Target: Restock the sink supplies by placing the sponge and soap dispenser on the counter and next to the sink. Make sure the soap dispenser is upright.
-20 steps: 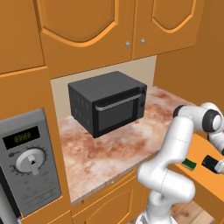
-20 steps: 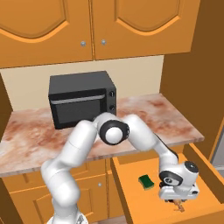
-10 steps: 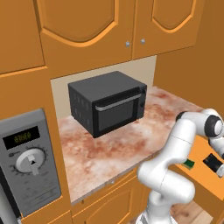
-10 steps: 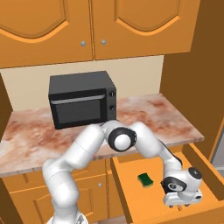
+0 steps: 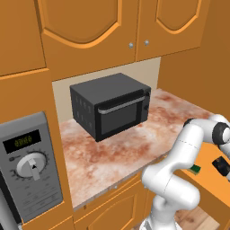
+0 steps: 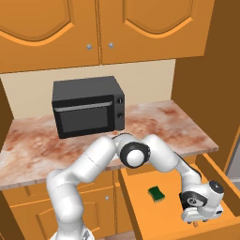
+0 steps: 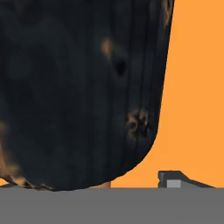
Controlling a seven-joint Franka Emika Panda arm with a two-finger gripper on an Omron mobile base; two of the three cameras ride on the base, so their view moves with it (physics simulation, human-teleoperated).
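Note:
The green sponge (image 6: 156,193) lies flat on the floor of an open orange drawer (image 6: 138,211) below the counter (image 6: 154,117); it also peeks out beside the arm (image 5: 195,169). My gripper (image 6: 196,221) reaches down into the drawer's front right corner, a hand's width right of the sponge. In the hand view a dark, orange-flecked body (image 7: 78,87), apparently the soap dispenser, looms very close between the fingers. One fingertip (image 7: 174,179) stands far out to its right, so the jaws are spread wide. The sink is out of view.
A black countertop oven (image 6: 88,105) stands at the back of the counter. A silver microwave (image 5: 29,166) sits at the left edge. Orange wall cabinets (image 6: 93,28) hang above, and a tall orange panel (image 6: 211,84) closes the right side.
My hand has sunk lower into the drawer toward its front right corner. The sponge lies where it was.

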